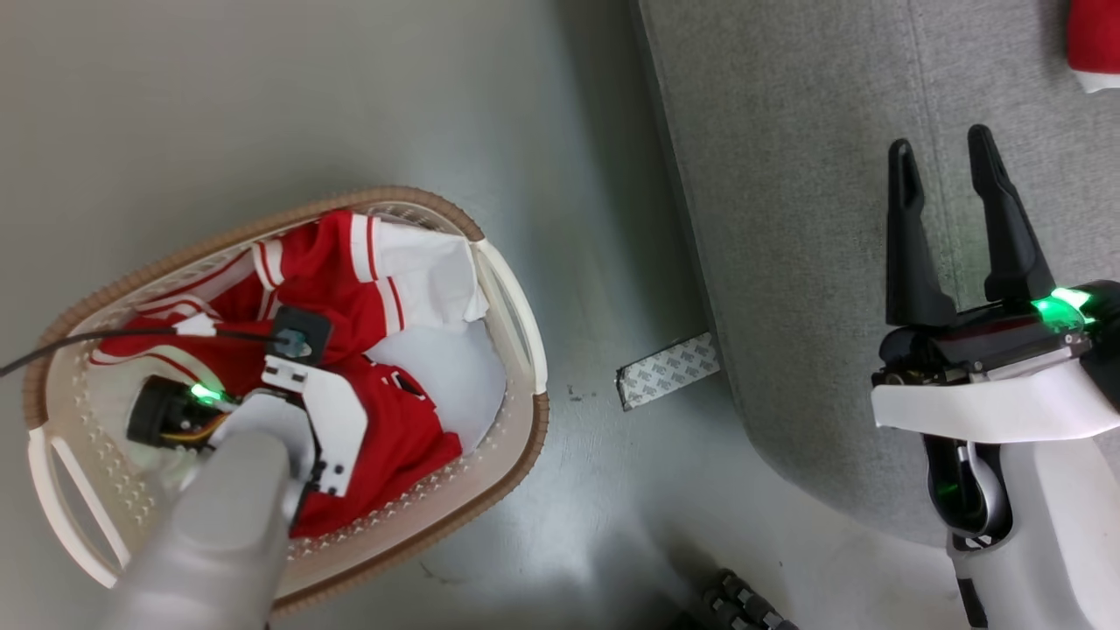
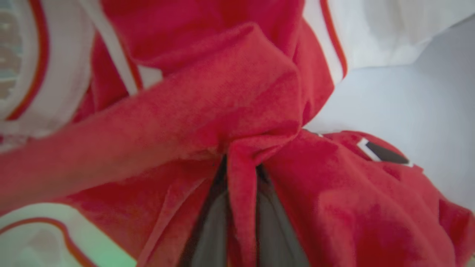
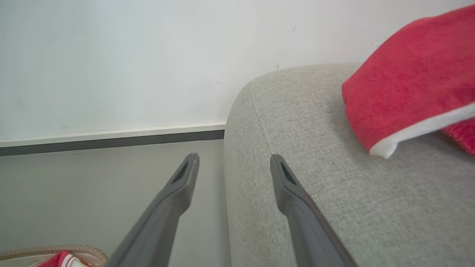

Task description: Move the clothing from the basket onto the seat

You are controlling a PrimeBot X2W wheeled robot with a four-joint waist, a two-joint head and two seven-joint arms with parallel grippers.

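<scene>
Left end effector is down in the basket, its dark fingers pinching a fold of the red clothing between them. The pile lies heaped in the basket on the floor, beside a pale cushion. Right end effector hovers, jaws spread wide, over the grey seat, where another red garment lies.

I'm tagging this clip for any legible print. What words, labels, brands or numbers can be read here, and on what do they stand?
No text can be read.
Grey strip on the floor at the edge of the seat: repeated print, too small to read.
Dark patch on the clothing: blurred, no letters to make out.
</scene>
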